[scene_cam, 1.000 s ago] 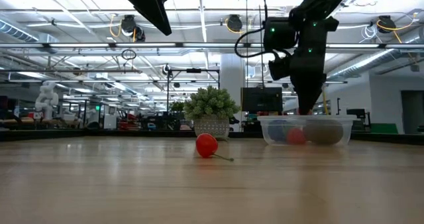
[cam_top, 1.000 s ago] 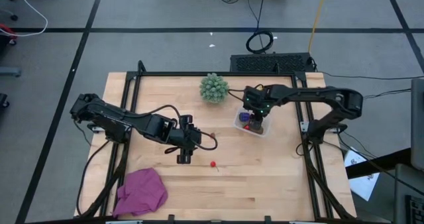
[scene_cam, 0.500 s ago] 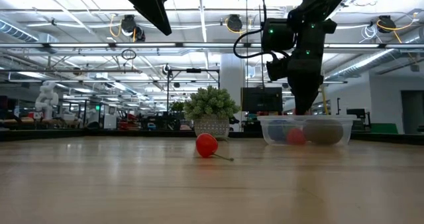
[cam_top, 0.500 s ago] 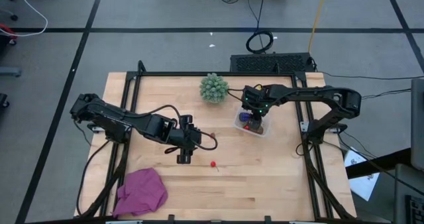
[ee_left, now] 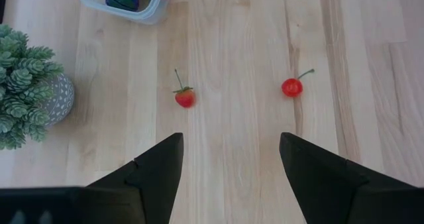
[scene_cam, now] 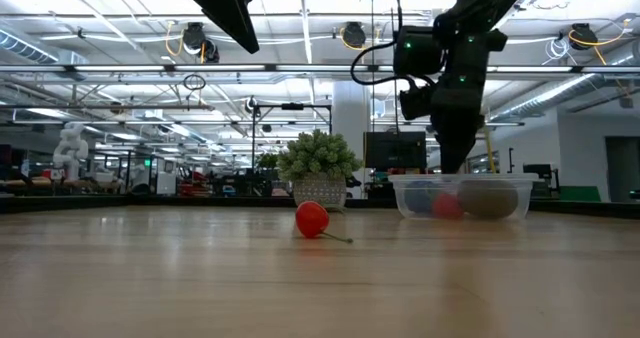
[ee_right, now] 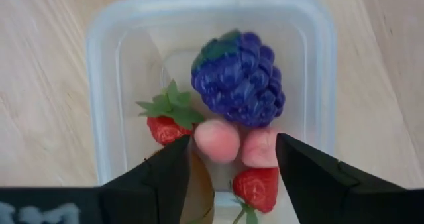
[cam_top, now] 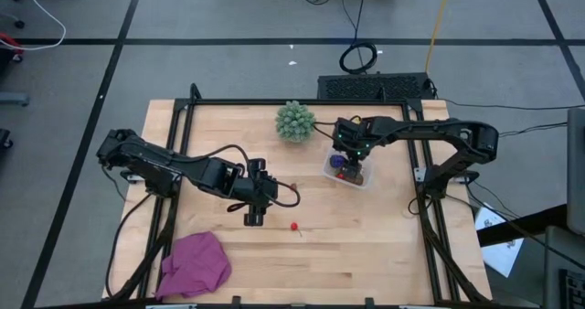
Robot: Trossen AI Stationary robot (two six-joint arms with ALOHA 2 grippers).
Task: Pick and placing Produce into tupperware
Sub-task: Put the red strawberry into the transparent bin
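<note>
My right gripper (scene_cam: 447, 168) is no higher vs 1 s ago: in the low view it was down at the tupperware (scene_cam: 462, 196) rim, and it still is. The red fruit at its tips has gone down into the tupperware.

Tupperware sits right of centre in the high view (cam_top: 348, 170), w/ my right gripper (cam_top: 353, 170) over it, jaws spread, nothing between them. Right wrist view looks straight into it: purple grape cluster (ee_right: 240, 78), two strawberries (ee_right: 167, 123) (ee_right: 257, 186), two pale pink pieces (ee_right: 216, 140); a brown shape at the bottom edge is cut off by my finger, can't say what.

Two red berries are loose on the wood in the left wrist view: one w/ stem at centre (ee_left: 185, 97), one right of centre (ee_left: 292, 87). The high view shows only one clearly (cam_top: 293, 226), lower centre.

My left gripper (cam_top: 255, 216) hovers left of that berry, jaws apart, empty.

Green spiky plant (cam_top: 295, 121) at upper centre, magenta cloth (cam_top: 194, 263) lower left. Table (cam_top: 384, 245) is light wood planks, dark frame. Beyond it in the low view: a big hall w/ ceiling pipes and lights.
</note>
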